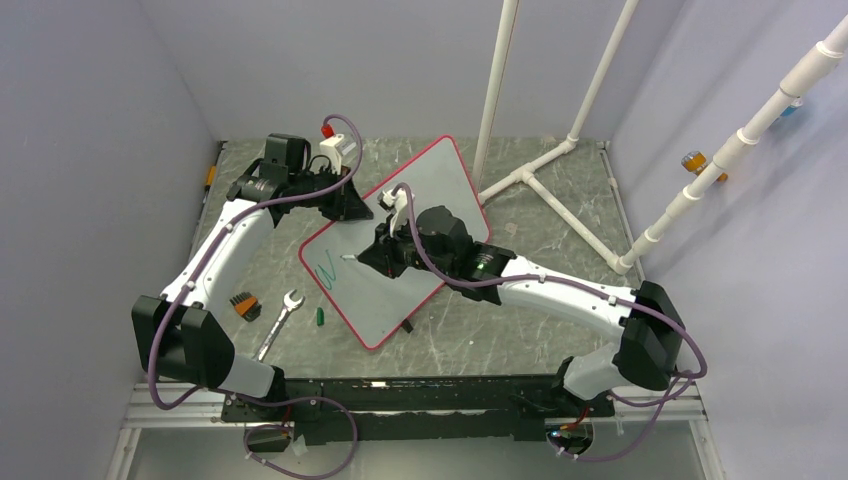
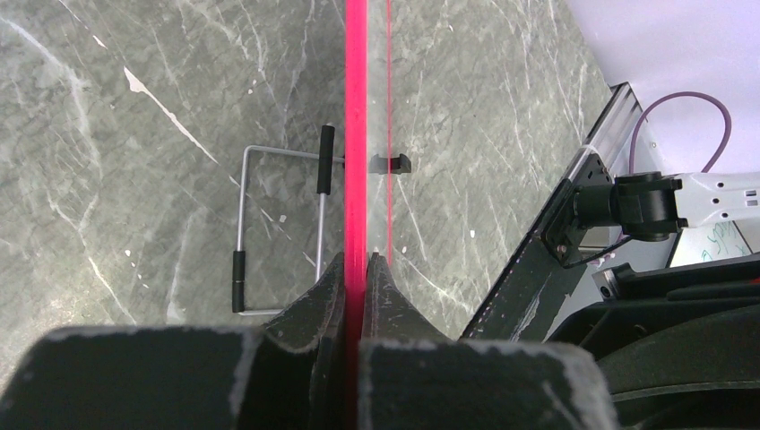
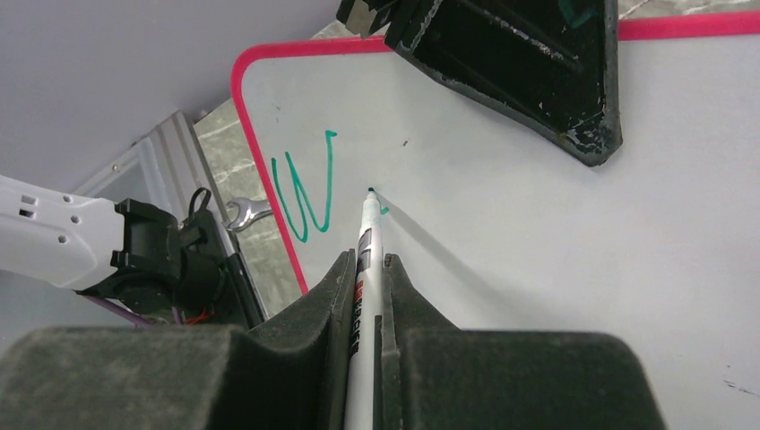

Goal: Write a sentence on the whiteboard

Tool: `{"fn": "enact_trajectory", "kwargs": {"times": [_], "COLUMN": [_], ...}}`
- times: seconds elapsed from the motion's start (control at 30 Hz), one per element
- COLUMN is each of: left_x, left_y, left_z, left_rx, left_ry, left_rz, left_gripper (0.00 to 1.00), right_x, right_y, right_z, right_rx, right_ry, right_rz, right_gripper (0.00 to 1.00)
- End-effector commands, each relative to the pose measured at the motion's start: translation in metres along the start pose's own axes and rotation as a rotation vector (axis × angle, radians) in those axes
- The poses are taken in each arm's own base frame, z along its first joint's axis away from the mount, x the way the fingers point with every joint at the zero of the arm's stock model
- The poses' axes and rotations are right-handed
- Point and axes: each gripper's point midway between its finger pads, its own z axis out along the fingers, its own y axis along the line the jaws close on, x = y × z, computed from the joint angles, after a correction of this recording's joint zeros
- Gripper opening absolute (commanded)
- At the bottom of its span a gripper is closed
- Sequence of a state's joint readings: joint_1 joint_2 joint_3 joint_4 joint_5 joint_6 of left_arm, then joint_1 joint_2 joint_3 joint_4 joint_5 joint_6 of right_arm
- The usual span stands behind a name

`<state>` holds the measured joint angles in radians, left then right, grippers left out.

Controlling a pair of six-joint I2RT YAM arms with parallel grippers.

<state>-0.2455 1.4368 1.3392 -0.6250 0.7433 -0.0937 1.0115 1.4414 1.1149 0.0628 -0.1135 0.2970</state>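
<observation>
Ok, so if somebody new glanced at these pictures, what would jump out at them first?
The red-rimmed whiteboard sits askew mid-table, with a single green W near its left corner. The right gripper is shut on a marker, whose tip is at the board just right of that W. The left gripper pinches the board's red rim on its far-left edge.

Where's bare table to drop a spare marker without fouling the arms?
Bare table between the whiteboard's near corner and the base rail; also the back strip left of the PVC frame. Crowded: wrench, green cap and orange-black block front-left; left hand and right hand on the board.
</observation>
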Motion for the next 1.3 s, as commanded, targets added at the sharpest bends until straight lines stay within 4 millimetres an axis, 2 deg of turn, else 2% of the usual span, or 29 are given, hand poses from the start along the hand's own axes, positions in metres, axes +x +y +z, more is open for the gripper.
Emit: {"fn": "enact_trajectory", "kwargs": {"times": [0.0,0.77,1.03,1.27], "left_x": [0.001,0.001,0.001,0.002], "left_y": [0.013,0.013,0.013,0.013], "left_z": [0.005,0.005,0.005,0.005], "left_rx": [-0.059,-0.059,-0.059,-0.056], "left_ry": [-0.005,-0.006,-0.004,-0.003], "left_rz": [0.121,0.123,0.122,0.121], "left_gripper": [0.0,0.0,0.0,0.0], "right_x": [-0.03,0.024,0.028,0.016], "right_y": [0.007,-0.005,-0.017,-0.024], "right_z": [0.007,0.008,0.001,-0.003], "right_rx": [-0.018,-0.001,0.071,0.102], "right_ry": [-0.082,0.045,0.053,0.031], "right_rz": [-0.011,0.035,0.038,0.036], "right_gripper": [0.0,0.0,0.0,0.0]}}
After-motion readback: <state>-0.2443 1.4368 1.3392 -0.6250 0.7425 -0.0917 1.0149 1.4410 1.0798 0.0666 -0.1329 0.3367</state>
